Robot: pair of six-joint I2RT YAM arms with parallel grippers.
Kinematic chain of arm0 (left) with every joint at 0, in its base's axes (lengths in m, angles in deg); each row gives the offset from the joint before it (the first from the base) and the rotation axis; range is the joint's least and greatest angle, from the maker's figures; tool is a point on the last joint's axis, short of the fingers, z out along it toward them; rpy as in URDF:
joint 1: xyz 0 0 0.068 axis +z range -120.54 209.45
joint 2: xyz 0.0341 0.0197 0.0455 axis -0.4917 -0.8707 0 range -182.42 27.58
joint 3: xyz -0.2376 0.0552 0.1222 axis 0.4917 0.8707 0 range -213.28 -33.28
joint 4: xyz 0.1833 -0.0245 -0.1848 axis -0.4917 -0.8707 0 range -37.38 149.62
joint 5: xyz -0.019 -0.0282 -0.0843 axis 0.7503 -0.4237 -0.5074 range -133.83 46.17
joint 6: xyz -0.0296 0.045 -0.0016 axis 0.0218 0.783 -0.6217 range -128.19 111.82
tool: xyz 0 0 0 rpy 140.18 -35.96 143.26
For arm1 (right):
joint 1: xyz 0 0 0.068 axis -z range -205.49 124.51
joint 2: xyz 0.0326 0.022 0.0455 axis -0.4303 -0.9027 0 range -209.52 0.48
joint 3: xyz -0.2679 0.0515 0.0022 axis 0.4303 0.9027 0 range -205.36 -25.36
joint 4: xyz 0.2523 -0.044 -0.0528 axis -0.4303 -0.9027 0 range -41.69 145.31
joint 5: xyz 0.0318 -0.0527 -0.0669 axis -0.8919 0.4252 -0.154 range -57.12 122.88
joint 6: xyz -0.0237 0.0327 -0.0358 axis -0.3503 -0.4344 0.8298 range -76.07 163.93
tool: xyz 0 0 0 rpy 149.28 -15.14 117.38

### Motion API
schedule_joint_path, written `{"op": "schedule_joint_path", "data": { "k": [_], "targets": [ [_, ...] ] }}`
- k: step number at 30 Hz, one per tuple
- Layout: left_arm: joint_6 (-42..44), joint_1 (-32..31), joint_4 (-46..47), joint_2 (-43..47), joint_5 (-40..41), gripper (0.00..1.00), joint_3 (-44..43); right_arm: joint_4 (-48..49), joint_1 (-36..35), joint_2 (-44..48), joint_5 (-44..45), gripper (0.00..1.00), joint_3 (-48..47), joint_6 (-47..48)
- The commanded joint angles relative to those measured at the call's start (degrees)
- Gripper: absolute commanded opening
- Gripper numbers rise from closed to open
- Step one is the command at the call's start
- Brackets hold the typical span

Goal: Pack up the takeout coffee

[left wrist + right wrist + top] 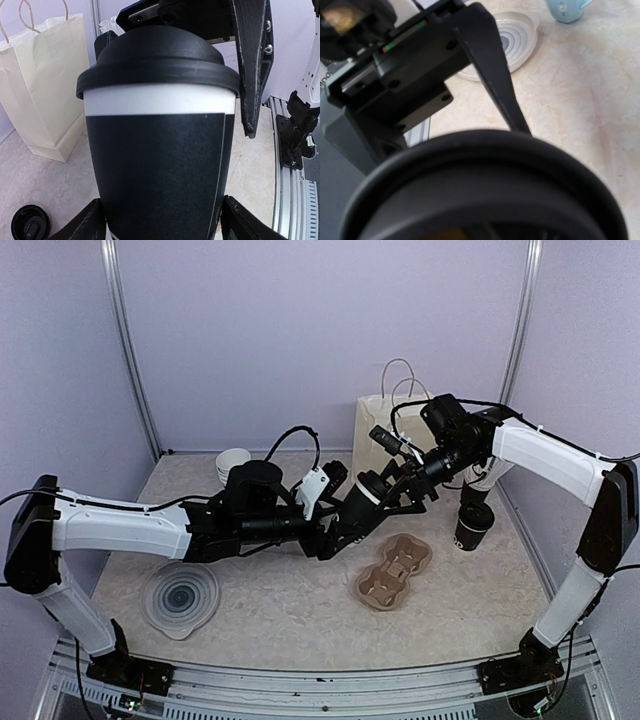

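Note:
A black takeout coffee cup (366, 500) with a black lid hangs tilted above the table's middle. It fills the left wrist view (160, 150). My left gripper (345, 525) (162, 222) has both fingers (85, 225) against the cup's lower sides. My right gripper (400, 485) sits round the lid end; one of its fingers (252, 75) lies beside the lid rim and the other is hidden. The lid (485, 190) blocks the right wrist view. A second lidded cup (473, 526) (30, 222) stands on the table at the right. The brown pulp carrier tray (393, 572) lies empty below the arms.
A white paper bag (385, 435) (42, 85) with handles stands at the back. A stack of white cups (232, 464) is at the back left. A clear round lid (181, 598) (520, 35) lies at the front left.

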Motion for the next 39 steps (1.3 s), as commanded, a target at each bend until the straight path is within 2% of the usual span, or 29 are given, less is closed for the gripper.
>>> {"op": "schedule_joint_path", "data": {
  "k": [1,4,8,12,14,16,20,22,24,28,34,37,39],
  "targets": [
    [-0.7,-0.4,-0.4,-0.9,3.3,0.96,-1.5,1.4,1.3,2.2,2.1,0.81,0.0,-0.6],
    [-0.6,-0.5,-0.7,-0.2,4.6,0.99,-0.6,2.6,4.1,3.6,4.8,0.79,0.3,-1.6],
    [-0.5,-0.8,-1.5,2.9,11.5,0.99,1.7,3.6,9.5,7.1,9.8,0.8,2.6,-2.0],
    [-0.6,-0.9,2.5,7.4,26.1,0.99,6.1,2.8,13.8,12.6,17.0,0.79,8.4,0.2],
    [-5.8,0.1,3.6,8.9,31.5,0.99,7.0,2.9,15.6,17.0,20.7,0.8,12.8,2.0],
    [-8.9,2.0,2.8,10.1,27.8,0.99,7.1,2.9,17.4,20.3,25.1,0.81,17.1,3.4],
    [-13.2,6.3,-2.9,9.2,9.1,0.99,3.3,1.0,22.0,24.4,31.7,0.81,23.6,7.3],
    [-15.9,7.2,-9.1,6.5,6.5,0.99,-1.3,0.3,24.0,25.6,34.4,0.81,26.5,9.2],
    [-15.8,6.5,-10.5,4.8,8.7,0.99,-2.7,0.0,25.9,26.1,36.7,0.81,29.0,10.4],
    [-14.3,5.2,-6.1,5.7,12.9,0.99,-0.1,0.7,28.8,25.9,40.5,0.8,32.8,11.2],
    [-16.0,4.3,-7.0,6.5,17.2,0.99,-0.9,2.8,31.4,25.1,44.0,0.81,34.6,11.6],
    [-17.0,3.8,-6.8,7.4,23.8,0.99,-0.4,2.8,31.4,23.5,43.0,0.82,35.1,11.3],
    [-21.1,4.0,-10.5,7.0,30.2,0.99,-2.1,2.6,31.4,22.5,41.8,0.82,35.2,10.9]
  ]
}}
